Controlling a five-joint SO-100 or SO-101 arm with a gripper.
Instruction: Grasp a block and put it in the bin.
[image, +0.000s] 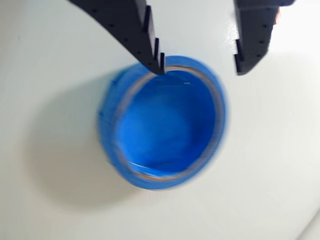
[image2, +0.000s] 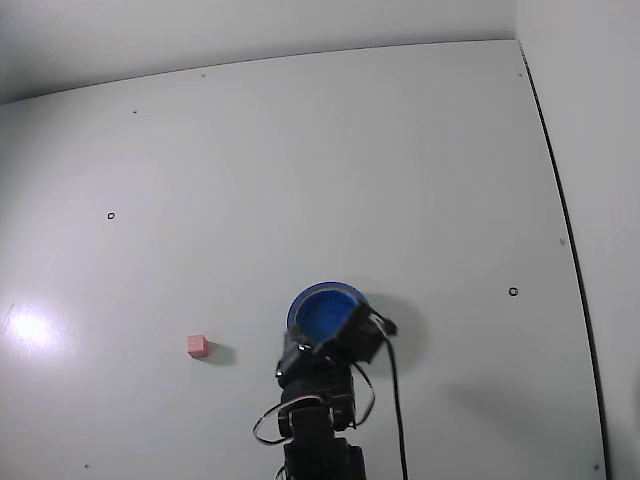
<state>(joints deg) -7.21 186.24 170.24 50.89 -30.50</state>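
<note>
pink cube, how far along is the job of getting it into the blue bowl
Nothing looks done: the pink cube sits on the white table, left of the blue bowl in the fixed view. The claw hangs open and empty over the bowl. Grasping and dropping remain.

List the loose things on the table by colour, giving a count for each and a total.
Pink: 1, the block
Blue: 1, the bin
Total: 2
</note>
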